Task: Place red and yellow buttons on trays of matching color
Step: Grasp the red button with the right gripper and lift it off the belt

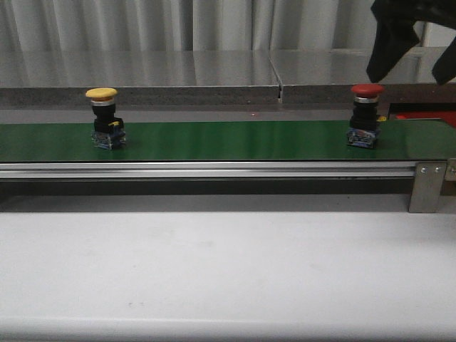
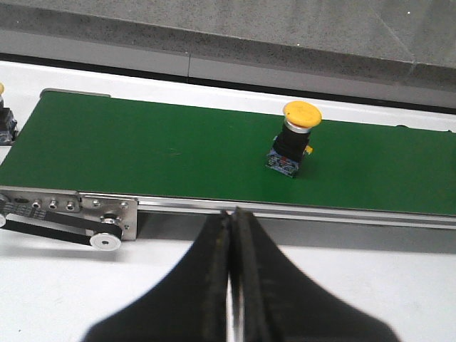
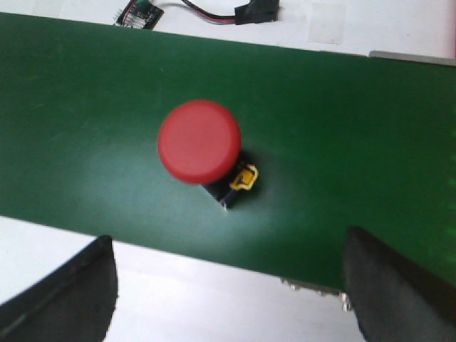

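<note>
Red button (image 1: 366,114) upright on the green belt (image 1: 228,140) toward the right end; yellow button (image 1: 107,117) upright toward the left end, well apart. Both mushroom-capped: broad smooth dome on a narrower black neck, over a small blue block base. Probably rigid plastic, light, not fragile, but top-heavy and easy to tip if nudged from one side. Dome likely slippery and curved, so poor for pinching; better taken under the cap at the neck or across the body, fingers closing evenly from both sides.

Right hand (image 3: 228,285) spread wide, holding nothing, hanging above the red button (image 3: 199,141) with a fingertip to either side of it and touching neither cap nor belt (image 3: 356,142). Roughly centred, though the button sits slightly toward one finger. Left hand (image 2: 233,278) pressed closed, fingers together, empty, back over the white worktop (image 2: 370,285) near the belt edge, with the yellow button (image 2: 293,146) well beyond it. Sliver of red tray (image 1: 426,115) visible behind the belt at far right; no yellow tray identifiable.
</note>
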